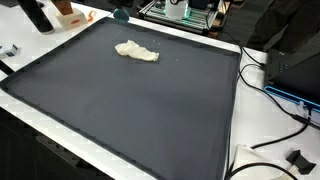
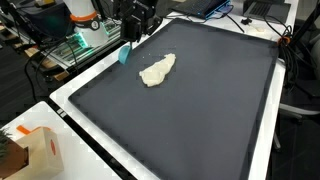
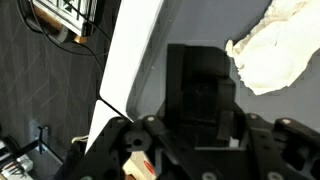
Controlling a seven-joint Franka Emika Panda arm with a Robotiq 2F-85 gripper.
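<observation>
No text, label, brand or number can be read in any view. The pale carton (image 2: 40, 150) just off the near corner of the dark mat (image 2: 200, 110) bears a small orange mark, too blurred to read as letters.

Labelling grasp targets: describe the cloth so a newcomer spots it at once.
A dark grey mat covers most of the white table. Toward one edge lies a crumpled cream cloth, the only pale, soft thing on the mat.
</observation>
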